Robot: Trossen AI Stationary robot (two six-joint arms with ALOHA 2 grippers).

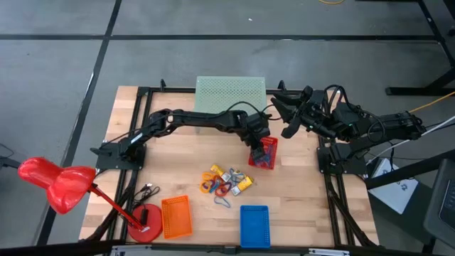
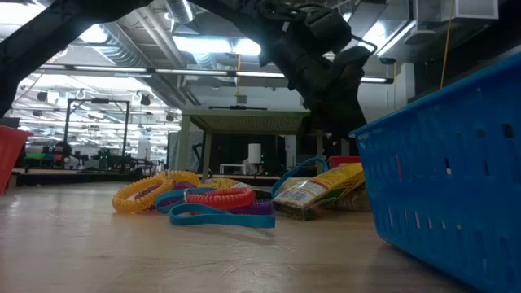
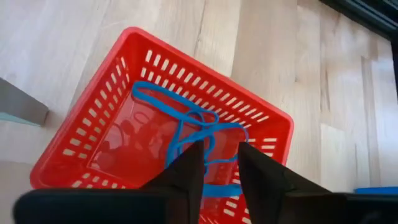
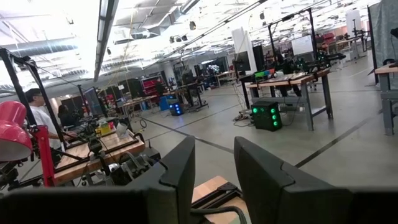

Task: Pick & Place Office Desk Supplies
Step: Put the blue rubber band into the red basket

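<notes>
Blue rubber bands (image 3: pixel 186 121) lie inside red plastic lattice basket (image 3: pixel 261 118); fingers apart above them, holding nothing. Rest of supplies pile (image 1: pixel 227 182) sits mid-table, just beside basket. Lift left gripper (image 3: pixel 216 163) straight up, clear rim before swinging to pile. Left arm stretched across table, wrist pointing down. Right gripper (image 4: pixel 214 163) raised at table's far right edge, fingers apart, idle.
</notes>
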